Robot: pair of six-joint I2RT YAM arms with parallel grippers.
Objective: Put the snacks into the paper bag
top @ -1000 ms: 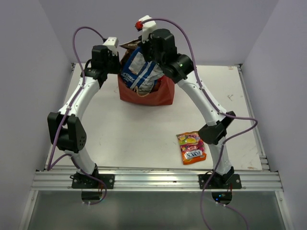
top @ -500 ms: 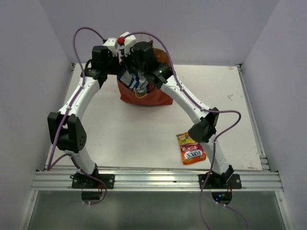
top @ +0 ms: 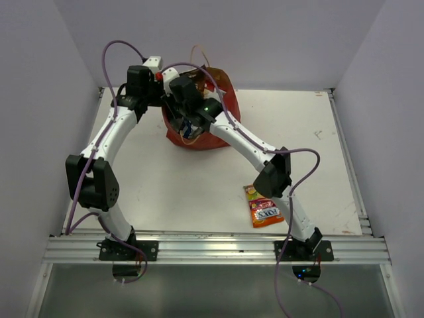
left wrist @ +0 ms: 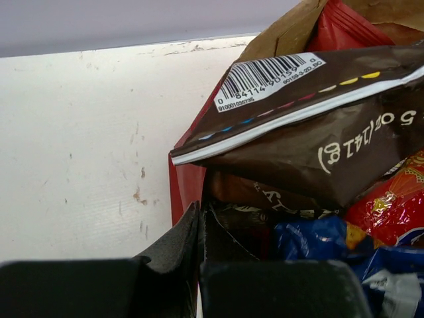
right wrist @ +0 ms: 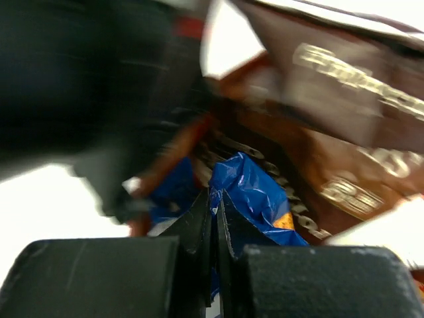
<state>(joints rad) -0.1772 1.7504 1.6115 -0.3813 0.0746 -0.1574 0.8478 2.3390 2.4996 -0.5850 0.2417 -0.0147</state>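
The red paper bag [top: 213, 137] stands at the back middle of the table, its brown inside showing in the left wrist view [left wrist: 285, 30]. My left gripper [left wrist: 201, 222] is shut on its left rim. My right gripper [right wrist: 213, 199] reaches down into the bag and is shut on the blue-white packet [right wrist: 262, 192]. Inside the bag lie the brown chip bag [left wrist: 311, 132], a red packet [left wrist: 387, 205] and the blue packet [left wrist: 311, 238]. The small orange-yellow-pink candy bag [top: 264, 206] lies flat on the table at the front right. The white-yellow-red bag is hidden.
The right arm [top: 252, 149] stretches across the middle of the table from its base to the bag. A looped bag handle [top: 199, 54] sticks up at the back. Walls close the table in at the left, right and back.
My right gripper has moved down and left with the blue-white packet, from above the bag into it. The bag's right edge has stayed about where it was. The left arm has stayed put.
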